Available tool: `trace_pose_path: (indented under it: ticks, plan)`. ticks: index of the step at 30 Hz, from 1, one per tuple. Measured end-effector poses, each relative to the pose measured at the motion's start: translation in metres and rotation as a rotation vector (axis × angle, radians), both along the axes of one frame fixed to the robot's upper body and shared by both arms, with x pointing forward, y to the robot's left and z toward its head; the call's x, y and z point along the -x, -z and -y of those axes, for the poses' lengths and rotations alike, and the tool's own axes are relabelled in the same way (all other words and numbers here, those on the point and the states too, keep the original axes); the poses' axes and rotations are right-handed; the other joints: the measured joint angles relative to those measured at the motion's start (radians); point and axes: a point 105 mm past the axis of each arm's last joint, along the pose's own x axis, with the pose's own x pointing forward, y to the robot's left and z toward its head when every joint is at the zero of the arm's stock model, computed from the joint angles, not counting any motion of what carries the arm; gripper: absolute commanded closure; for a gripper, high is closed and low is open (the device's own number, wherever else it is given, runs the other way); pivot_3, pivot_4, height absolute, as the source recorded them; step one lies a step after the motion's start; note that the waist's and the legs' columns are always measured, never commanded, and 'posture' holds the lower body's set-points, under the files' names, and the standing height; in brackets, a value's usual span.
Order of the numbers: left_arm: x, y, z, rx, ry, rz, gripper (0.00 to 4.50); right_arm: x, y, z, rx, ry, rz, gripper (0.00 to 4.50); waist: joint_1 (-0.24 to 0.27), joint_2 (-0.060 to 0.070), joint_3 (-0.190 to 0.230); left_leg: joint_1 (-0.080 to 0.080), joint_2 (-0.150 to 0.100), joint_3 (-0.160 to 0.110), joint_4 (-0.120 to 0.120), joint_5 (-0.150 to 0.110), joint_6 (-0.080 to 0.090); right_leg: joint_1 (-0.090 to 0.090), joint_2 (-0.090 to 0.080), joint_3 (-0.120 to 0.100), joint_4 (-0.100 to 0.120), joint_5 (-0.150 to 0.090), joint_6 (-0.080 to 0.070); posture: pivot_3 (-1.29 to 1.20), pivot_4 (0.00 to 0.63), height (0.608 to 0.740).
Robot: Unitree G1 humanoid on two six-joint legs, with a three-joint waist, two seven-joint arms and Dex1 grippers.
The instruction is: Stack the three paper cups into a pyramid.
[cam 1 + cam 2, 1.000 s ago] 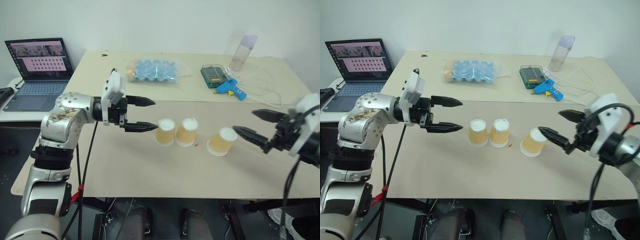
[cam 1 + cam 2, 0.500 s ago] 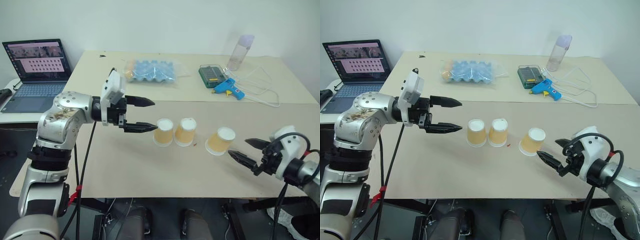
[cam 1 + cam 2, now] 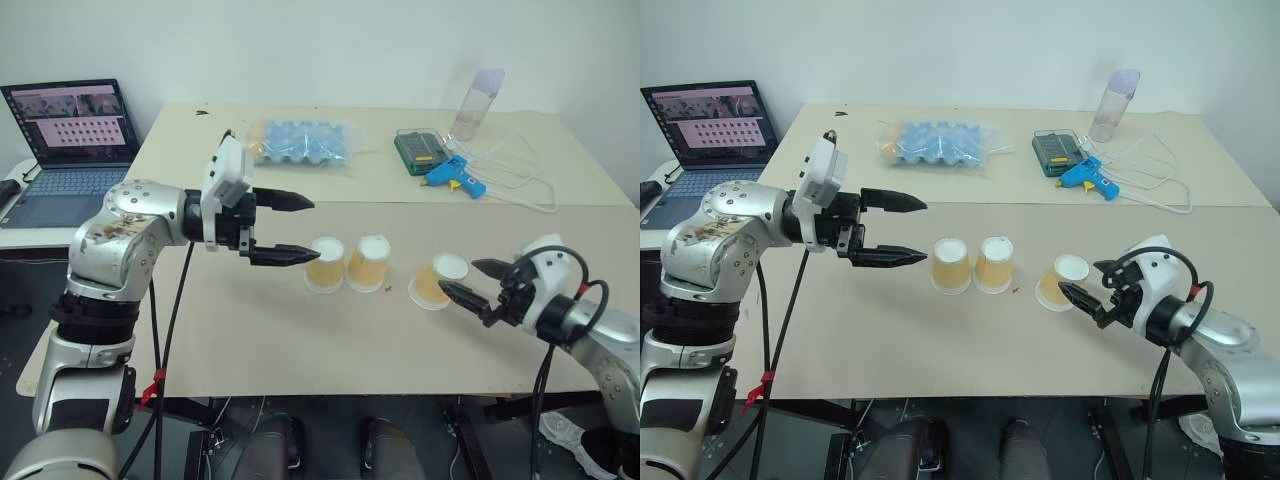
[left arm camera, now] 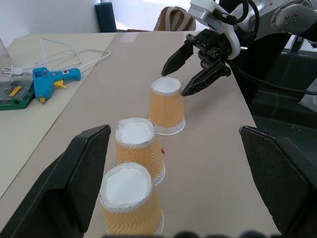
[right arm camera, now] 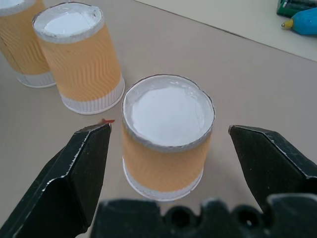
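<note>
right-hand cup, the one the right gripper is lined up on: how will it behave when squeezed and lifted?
Probably light: the lone cup is small thin paper, upside down, base up. Its ribbed wall likely dents under a hard squeeze. The right gripper is open with fingers either side; an off-centre touch would likely slide or tip it.

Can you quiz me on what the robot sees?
1. True or false: the three paper cups stand upside down.
2. Which tool is open beside the lone cup: left tool or right tool?
3. Fill in: the glue gun is coloured ____.

Key: 1 true; 2 right tool; 3 blue.
</note>
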Motion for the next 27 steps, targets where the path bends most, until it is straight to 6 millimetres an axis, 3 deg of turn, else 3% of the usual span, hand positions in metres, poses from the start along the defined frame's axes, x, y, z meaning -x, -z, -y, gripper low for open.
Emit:
trace_pose_path:
  ticks: [15, 19, 22, 27]
  plan:
    - [-0.002, -0.001, 0.000, 0.004, -0.022, 0.008, 0.06, -0.016, 0.006, -0.004, -0.008, 0.004, -0.011, 0.00, 0.000, 0.000, 0.000, 0.000, 0.000, 0.000, 0.000, 0.001, -0.001, 0.000, 0.000, 0.000, 0.000, 0.002, 0.003, 0.00, 0.150, 0.740]
    - [-0.001, -0.002, 0.000, 0.013, -0.019, 0.005, 0.00, -0.017, 0.006, -0.005, -0.015, 0.000, -0.002, 0.92, 0.000, 0.000, 0.000, 0.000, 0.000, 0.000, 0.000, 0.003, -0.005, 0.000, 0.000, 0.000, 0.000, 0.002, 0.003, 0.00, 0.150, 0.740]
    - [-0.001, -0.003, 0.000, 0.017, -0.019, 0.005, 0.00, -0.018, 0.004, -0.006, -0.017, -0.002, 0.004, 1.86, 0.000, 0.000, 0.000, 0.000, 0.000, 0.000, 0.000, 0.003, -0.004, 0.000, 0.000, 0.000, 0.000, 0.002, 0.003, 0.00, 0.150, 0.740]
    - [-0.002, -0.003, 0.000, 0.018, -0.024, 0.006, 0.00, -0.018, 0.003, -0.007, -0.019, -0.002, 0.008, 1.87, 0.000, 0.000, 0.000, 0.000, 0.000, 0.000, 0.000, 0.003, -0.005, 0.000, 0.000, 0.000, 0.000, 0.002, 0.003, 0.00, 0.150, 0.740]
